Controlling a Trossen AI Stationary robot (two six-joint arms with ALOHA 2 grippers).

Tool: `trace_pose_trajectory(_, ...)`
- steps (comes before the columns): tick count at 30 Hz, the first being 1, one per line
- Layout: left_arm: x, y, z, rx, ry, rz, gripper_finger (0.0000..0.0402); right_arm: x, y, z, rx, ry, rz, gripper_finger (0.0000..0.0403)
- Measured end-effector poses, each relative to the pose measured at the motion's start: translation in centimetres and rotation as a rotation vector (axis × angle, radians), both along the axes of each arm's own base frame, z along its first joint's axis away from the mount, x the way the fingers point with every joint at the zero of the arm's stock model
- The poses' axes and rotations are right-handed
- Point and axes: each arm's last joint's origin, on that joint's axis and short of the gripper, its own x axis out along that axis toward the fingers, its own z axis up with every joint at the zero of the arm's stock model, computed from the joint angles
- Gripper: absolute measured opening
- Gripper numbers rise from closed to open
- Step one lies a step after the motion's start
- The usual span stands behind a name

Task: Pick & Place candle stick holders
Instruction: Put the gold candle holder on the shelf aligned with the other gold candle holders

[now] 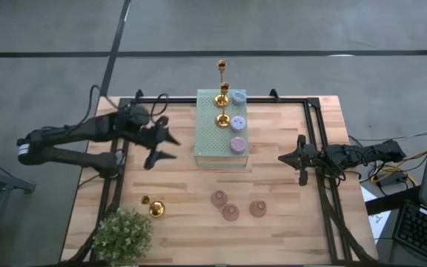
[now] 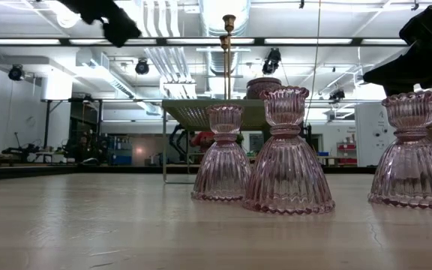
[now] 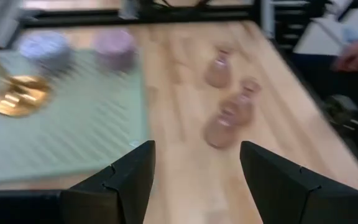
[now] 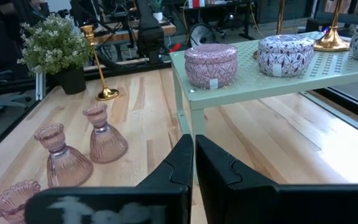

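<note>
— Wooden slatted tabletop [image 1: 288,159] is noted, framed by a dark rail, with grey floor around it. What is taken as the landmark?

— A pale green perforated rectangular block [image 1: 221,133], raised on legs, is set at the table's far middle. Two shiny gold candle stick holders [image 1: 222,99] with round bases and slim stems are seen standing on it. Three squat round tins are placed there too: a lavender patterned one [image 1: 239,96] at the far corner, another [image 1: 238,123] midway, and a pinkish one [image 1: 237,144] at the near edge.

— And off the block?

— Three pinkish clear ribbed glass holders [image 1: 230,212] are found upright on the wood, well in front of the block and close together. A third gold holder [image 1: 156,209] is placed in front and to the left of the block, just beside a bushy green potted plant [image 1: 123,233].

— Grippers?

— The left gripper [image 1: 161,147] is held above the table just left of the block, fingers [image 3: 132,177] spread and nothing grasped. The right gripper [image 1: 291,158] is parked to the right of the block, fingers [image 4: 180,163] pressed together, empty.
</note>
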Motion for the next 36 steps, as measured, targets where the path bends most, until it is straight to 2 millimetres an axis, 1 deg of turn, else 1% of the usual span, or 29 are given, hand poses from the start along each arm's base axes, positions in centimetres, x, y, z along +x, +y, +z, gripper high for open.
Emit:
trace_pose_trajectory(5, -1.5, -2.6, -1.8, -0.087, 0.043, -0.119, 0.0237, 0.0, 0.0, 0.0, 0.0, 0.0, 0.0, 0.0013)
trace_pose_trajectory(8, -2.3, -4.1, -2.8, -0.141, 0.112, -0.179, 0.0238, 0.0, 0.0, 0.0, 0.0, 0.0, 0.0, 0.0013)
trace_pose_trajectory(11, -2.8, -5.3, -3.8, -0.192, 0.189, -0.2, 0.0238, 0.0, 0.0, 0.0, 0.0, 0.0, 0.0, 0.0013)
trace_pose_trajectory(15, -3.3, -6.5, -4.1, -0.203, 0.228, -0.209, 0.0237, 0.0, 0.0, 0.0, 0.0, 0.0, 0.0, 0.0013)
trace_pose_trajectory(18, -3.8, -7.0, -4.2, -0.231, 0.285, -0.204, 0.0237, 0.0, 0.0, 0.0, 0.0, 0.0, 0.0, 0.0013)
trace_pose_trajectory(28, -4.8, -7.5, -3.2, -0.273, 0.257, -0.245, 0.0237, 0.0, 0.0, 0.0, 0.0, 0.0, 0.0, 0.0013)
trace_pose_trajectory(31, -5.0, -7.6, -3.2, -0.307, 0.278, -0.232, 0.0237, 0.0, 0.0, 0.0, 0.0, 0.0, 0.0, 0.0013)
trace_pose_trajectory(36, -5.5, -8.3, -3.8, -0.357, 0.372, -0.219, 0.0237, 0.0, 0.0, 0.0, 0.0, 0.0, 0.0, 0.0013)
